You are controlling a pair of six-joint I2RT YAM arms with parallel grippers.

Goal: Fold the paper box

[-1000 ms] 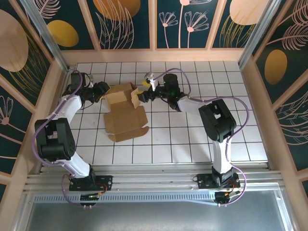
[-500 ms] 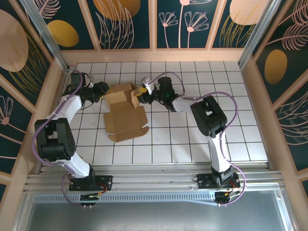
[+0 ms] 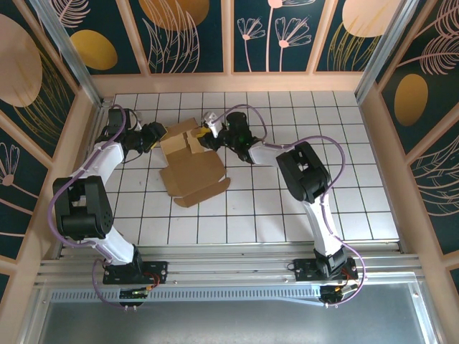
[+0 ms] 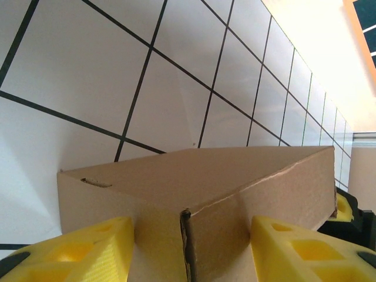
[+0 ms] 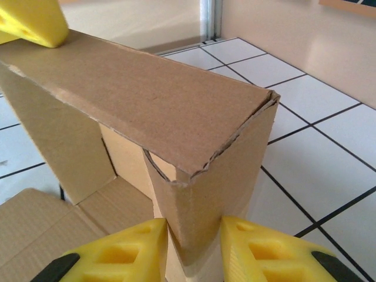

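The paper box [image 3: 192, 166] is brown cardboard, part folded, on the white tiled table; its back walls stand up and a flat panel with tabs lies toward me. My left gripper [image 3: 159, 135] holds the upright back-left corner. In the left wrist view its yellow fingers [image 4: 70, 252] press the cardboard [image 4: 205, 176] from both sides. My right gripper [image 3: 205, 135] is at the back-right wall. In the right wrist view the gripper [image 5: 194, 252] pinches a folded wall corner [image 5: 147, 88] between both pads.
Wooden side walls [image 3: 79, 143] and a back wall enclose the tiled table [image 3: 295, 211]. The right half of the tiles is free room. A yellow fingertip of the left gripper [image 5: 29, 23] shows at the far end of the box wall.
My right gripper has moved left onto the box's back-right wall and closed on it. The box has turned slightly, its flat front panel swinging right. The left gripper kept its hold.
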